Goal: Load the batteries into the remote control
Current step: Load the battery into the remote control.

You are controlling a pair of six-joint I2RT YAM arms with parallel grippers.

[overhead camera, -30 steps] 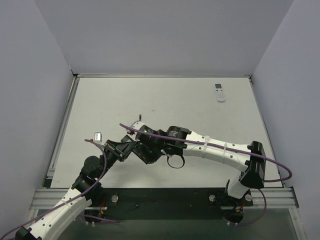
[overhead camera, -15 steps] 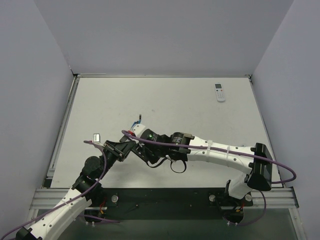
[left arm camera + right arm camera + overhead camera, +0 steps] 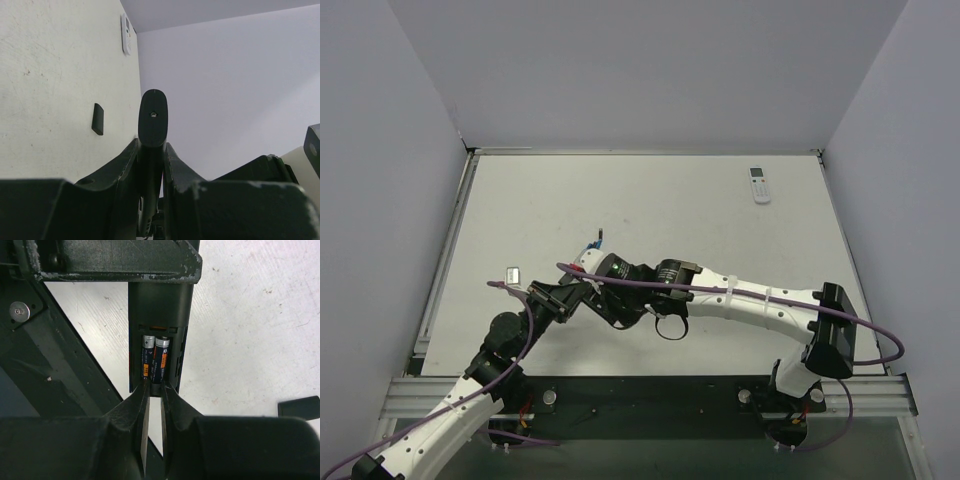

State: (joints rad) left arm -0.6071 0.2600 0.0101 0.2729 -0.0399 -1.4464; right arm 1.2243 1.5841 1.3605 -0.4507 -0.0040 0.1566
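Note:
My left gripper [image 3: 151, 150] is shut on the black remote control [image 3: 153, 117] and holds it edge-on above the table. In the right wrist view the remote control [image 3: 160, 305] has its back open, with two dark batteries [image 3: 161, 362] lying side by side in the bay. My right gripper [image 3: 155, 388] is shut on the near end of the right-hand battery. In the top view both grippers meet left of centre, the left gripper [image 3: 566, 293] under the right gripper [image 3: 591, 268]. The battery cover on the table shows beyond them, with a bit of blue beside it.
A small black battery cover [image 3: 98, 119] lies on the table; it also shows in the right wrist view [image 3: 299, 406]. A white remote [image 3: 759, 184] lies at the far right, also in the left wrist view [image 3: 126, 40]. Grey walls enclose the table.
My right gripper has barely moved over the remote. The left gripper still holds the remote in the same place.

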